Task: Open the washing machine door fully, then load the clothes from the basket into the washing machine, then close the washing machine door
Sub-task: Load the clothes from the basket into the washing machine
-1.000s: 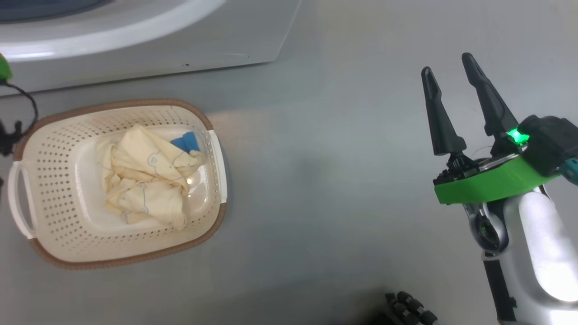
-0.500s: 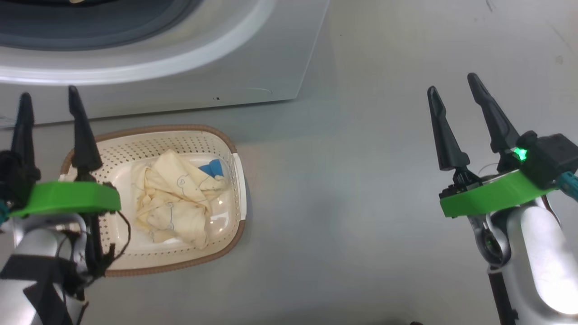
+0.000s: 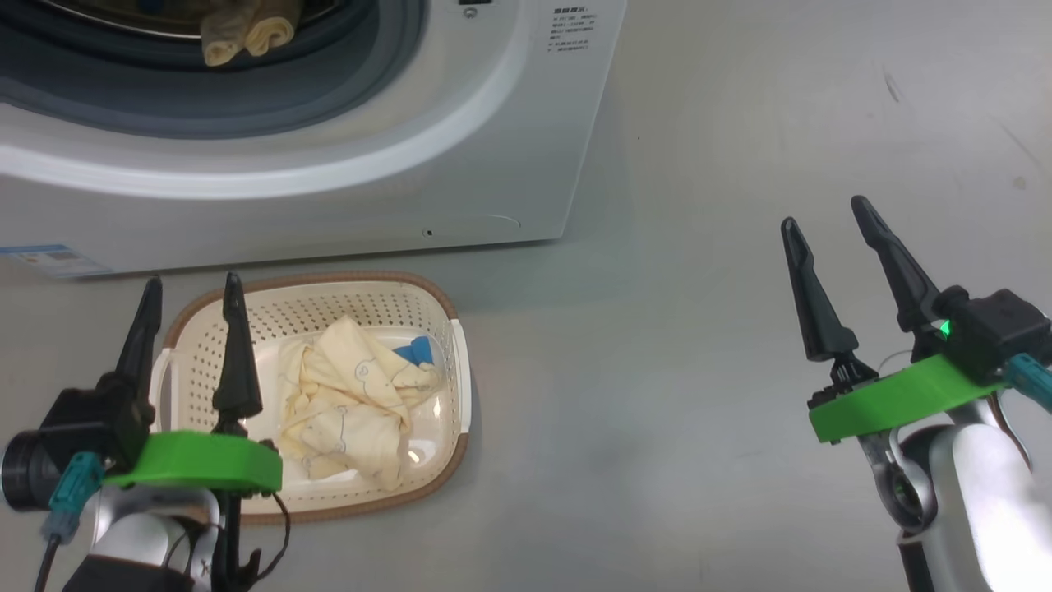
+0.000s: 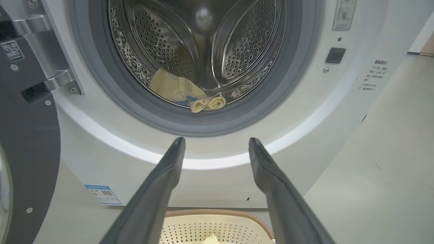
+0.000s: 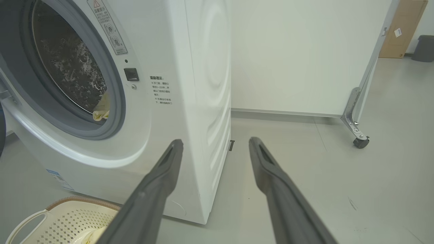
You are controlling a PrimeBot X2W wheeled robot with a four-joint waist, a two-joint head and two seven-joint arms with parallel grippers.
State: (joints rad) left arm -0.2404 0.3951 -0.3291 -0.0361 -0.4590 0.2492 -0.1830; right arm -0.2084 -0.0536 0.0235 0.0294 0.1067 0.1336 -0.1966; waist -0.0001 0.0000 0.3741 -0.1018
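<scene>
The white washing machine (image 3: 460, 156) stands open, its black door (image 4: 23, 142) swung out to the left in the left wrist view. Cream clothes (image 4: 184, 91) lie at the front of the steel drum (image 4: 203, 44). On the floor before the machine sits the cream basket (image 3: 201, 325) holding more cream-yellow clothes (image 3: 353, 403) with a blue patch. My left gripper (image 3: 193, 288) hovers open over the basket's left end, empty. My right gripper (image 3: 826, 214) stands open and empty far right, over bare floor.
Grey floor (image 3: 657, 370) stretches right of the basket. In the right wrist view a white partition (image 5: 298, 54) on a castor (image 5: 360, 142) stands behind the machine, with a brown box (image 5: 401, 28) and a dark bin (image 5: 423, 47) far right.
The head view has tilted up, bringing the machine's opening and the drum's clothes into sight. My left gripper has come into view over the basket. Both grippers stay open.
</scene>
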